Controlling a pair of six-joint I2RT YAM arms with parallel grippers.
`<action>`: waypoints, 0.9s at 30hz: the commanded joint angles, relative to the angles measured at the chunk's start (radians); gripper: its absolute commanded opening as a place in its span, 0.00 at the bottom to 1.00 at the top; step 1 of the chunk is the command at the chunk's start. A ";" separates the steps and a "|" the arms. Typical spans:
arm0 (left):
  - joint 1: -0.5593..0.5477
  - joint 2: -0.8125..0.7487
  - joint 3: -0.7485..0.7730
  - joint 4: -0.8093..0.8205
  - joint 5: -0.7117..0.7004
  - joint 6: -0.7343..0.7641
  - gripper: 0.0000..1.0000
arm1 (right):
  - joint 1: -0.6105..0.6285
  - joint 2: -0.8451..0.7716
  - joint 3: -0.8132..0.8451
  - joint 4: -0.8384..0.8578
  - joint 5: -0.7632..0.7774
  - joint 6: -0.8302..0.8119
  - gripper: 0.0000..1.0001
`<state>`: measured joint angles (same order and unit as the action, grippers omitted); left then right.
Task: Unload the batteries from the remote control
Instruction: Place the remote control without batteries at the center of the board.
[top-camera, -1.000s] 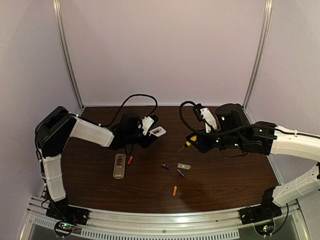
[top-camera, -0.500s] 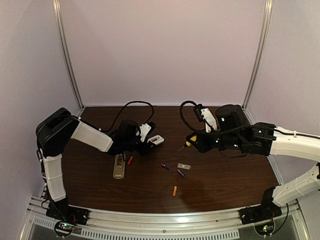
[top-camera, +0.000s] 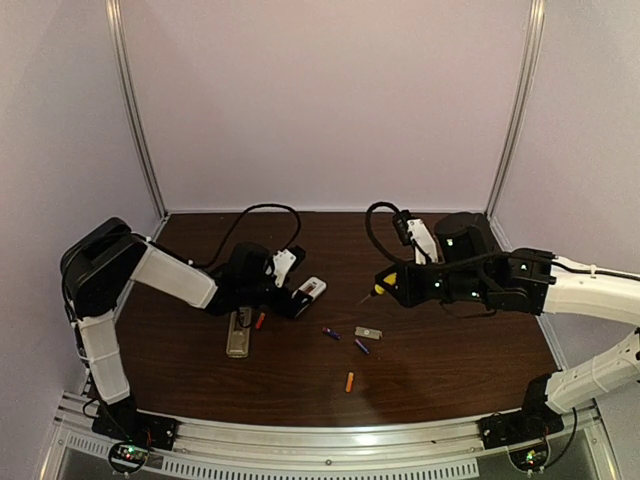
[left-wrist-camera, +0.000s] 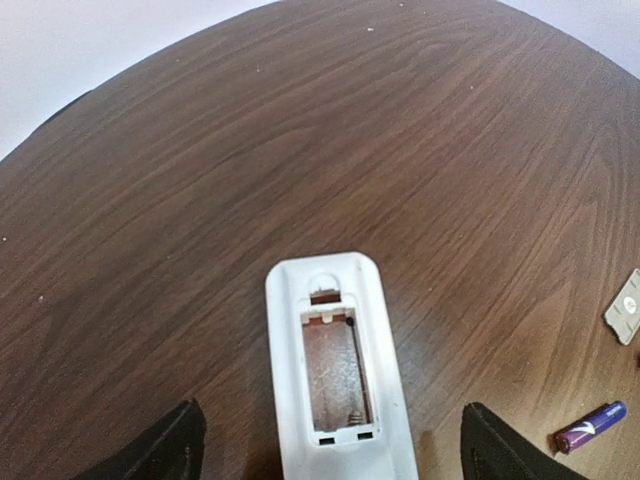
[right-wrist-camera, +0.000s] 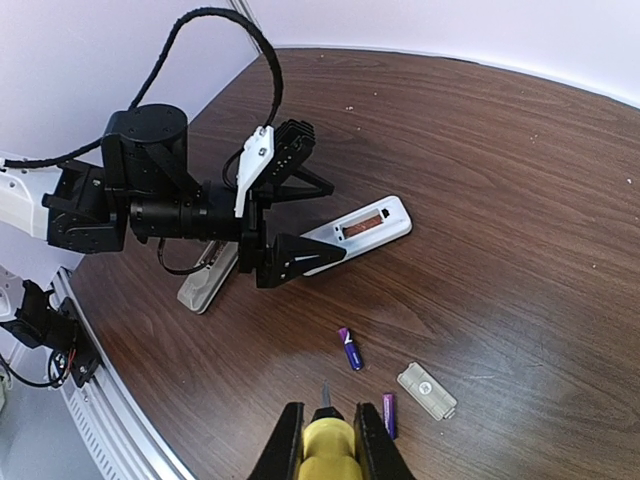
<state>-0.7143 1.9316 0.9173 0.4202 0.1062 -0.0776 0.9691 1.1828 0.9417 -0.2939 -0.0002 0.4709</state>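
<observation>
A white remote control (left-wrist-camera: 335, 300) lies back-up on the table with its battery bay open and empty. My left gripper (left-wrist-camera: 330, 430) is open, one finger on each side of the remote's near end, neither touching it. In the top view that gripper (top-camera: 303, 294) sits low beside the white remote (top-camera: 313, 288). Loose batteries lie on the wood: a red one (top-camera: 260, 320), two purple ones (top-camera: 331, 333) (top-camera: 361, 346) and an orange one (top-camera: 349, 381). My right gripper (right-wrist-camera: 327, 425) is shut on a yellow-handled screwdriver (right-wrist-camera: 330, 452) and hovers above the purple batteries (right-wrist-camera: 349, 348) (right-wrist-camera: 389, 415).
A second, grey remote (top-camera: 238, 333) lies left of the red battery. The small grey cover plate (top-camera: 368, 332) rests beside the purple batteries. The left arm's black cable (right-wrist-camera: 215, 30) loops over the back of the table. Purple walls close the back and sides.
My left gripper came down and nearer, set the white remote on the table and opened off it. The right arm with the screwdriver barely shifted.
</observation>
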 joint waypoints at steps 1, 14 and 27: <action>-0.001 -0.087 -0.027 0.048 0.026 0.002 0.90 | 0.003 -0.028 0.002 -0.003 0.026 0.009 0.00; -0.104 -0.479 -0.185 -0.059 0.112 0.145 0.86 | 0.003 -0.013 0.021 0.027 0.041 0.070 0.00; -0.222 -0.624 -0.192 -0.103 0.231 0.187 0.76 | 0.003 0.075 0.070 0.131 -0.041 0.144 0.00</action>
<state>-0.9039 1.3067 0.7177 0.3195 0.2966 0.0849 0.9691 1.2308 0.9611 -0.2165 0.0021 0.5877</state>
